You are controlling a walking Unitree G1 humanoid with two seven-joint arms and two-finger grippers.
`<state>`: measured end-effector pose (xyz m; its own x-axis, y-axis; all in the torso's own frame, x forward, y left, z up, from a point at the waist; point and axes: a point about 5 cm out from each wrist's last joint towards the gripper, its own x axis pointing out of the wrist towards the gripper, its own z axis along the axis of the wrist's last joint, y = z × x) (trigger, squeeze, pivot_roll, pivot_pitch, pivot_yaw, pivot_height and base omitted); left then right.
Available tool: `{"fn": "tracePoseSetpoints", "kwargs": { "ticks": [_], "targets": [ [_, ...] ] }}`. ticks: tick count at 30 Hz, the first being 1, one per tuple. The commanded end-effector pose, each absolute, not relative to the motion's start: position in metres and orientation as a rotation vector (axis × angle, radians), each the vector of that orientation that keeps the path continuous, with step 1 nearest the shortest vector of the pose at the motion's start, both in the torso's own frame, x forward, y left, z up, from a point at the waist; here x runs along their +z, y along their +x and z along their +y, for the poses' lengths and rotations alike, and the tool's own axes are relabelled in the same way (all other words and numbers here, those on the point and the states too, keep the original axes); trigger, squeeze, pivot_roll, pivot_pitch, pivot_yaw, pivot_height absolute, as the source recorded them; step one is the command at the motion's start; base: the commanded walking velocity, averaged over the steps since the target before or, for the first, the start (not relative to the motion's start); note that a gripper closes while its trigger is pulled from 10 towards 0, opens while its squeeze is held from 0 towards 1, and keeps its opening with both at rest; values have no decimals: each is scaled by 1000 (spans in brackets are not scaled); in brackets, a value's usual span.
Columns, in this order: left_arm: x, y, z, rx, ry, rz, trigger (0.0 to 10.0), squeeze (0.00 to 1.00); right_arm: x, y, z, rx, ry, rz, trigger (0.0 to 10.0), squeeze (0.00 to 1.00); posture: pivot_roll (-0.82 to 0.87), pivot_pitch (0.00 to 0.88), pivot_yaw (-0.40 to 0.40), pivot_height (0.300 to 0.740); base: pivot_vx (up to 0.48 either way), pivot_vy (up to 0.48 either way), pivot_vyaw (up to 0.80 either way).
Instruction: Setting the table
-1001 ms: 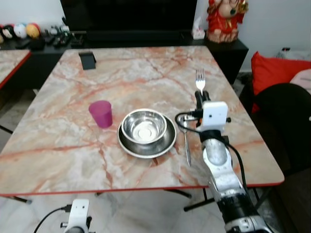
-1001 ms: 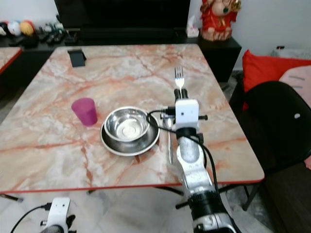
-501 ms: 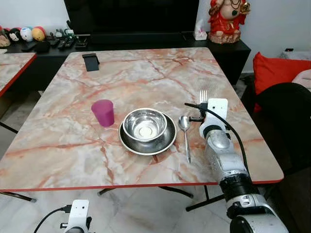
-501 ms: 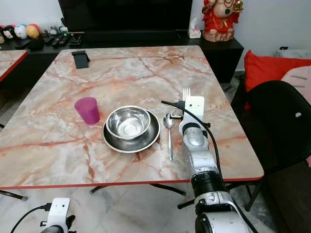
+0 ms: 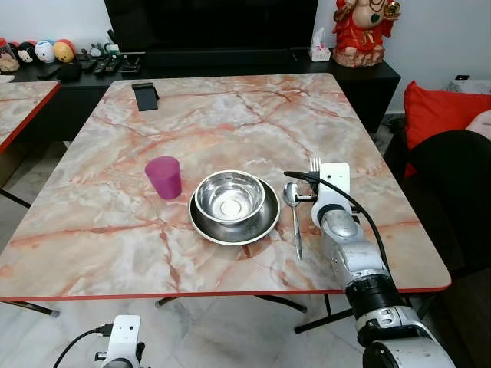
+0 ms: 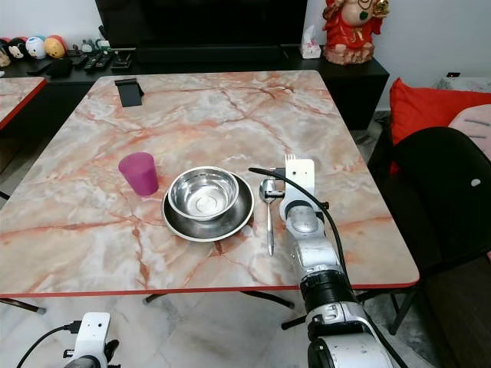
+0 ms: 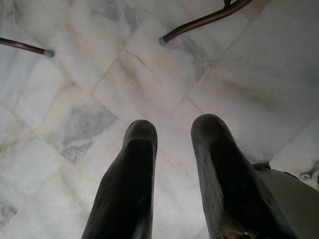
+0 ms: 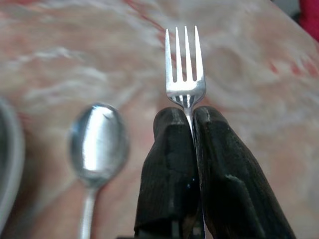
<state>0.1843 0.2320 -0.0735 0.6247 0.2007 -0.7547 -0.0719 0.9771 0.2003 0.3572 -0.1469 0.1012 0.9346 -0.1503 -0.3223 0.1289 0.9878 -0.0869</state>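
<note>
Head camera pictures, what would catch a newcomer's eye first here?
Probably the fork, pinched nearly level between the right gripper's black fingers just above the marble table, beside a spoon lying flat. Next comes the steel bowl sitting in a steel plate mid-table, with a pink cup on its left. The left gripper hangs idle over the floor.

Marble-pattern desk (image 5: pixel 230 115) w/ red edge. Steel plate (image 5: pixel 234 222) sits near front edge, approx centre, steel bowl (image 5: pixel 229 199) stacked on it. Pink cup (image 5: pixel 163 177) just beside plate on its left, apart. Spoon (image 5: pixel 294 218) just right of plate, handle twd front edge. Small black object (image 5: pixel 145 96) near far left corner.
</note>
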Motion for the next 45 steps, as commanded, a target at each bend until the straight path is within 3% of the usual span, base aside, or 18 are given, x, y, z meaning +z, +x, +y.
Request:
{"fn": "tracePoseSetpoints", "kwargs": {
  "ticks": [1, 45],
  "targets": [
    [-75, 180, 235, 161, 153, 908, 10000, 0, 97, 356, -149, -162, -49, 355, 10000, 0, -50, 16, 36, 740, 0, 0, 0],
    [-75, 181, 235, 173, 155, 904, 10000, 0, 77, 353, -138, -79, -70, 349, 10000, 0, -35, 29, 36, 740, 0, 0, 0]
  ]
}}
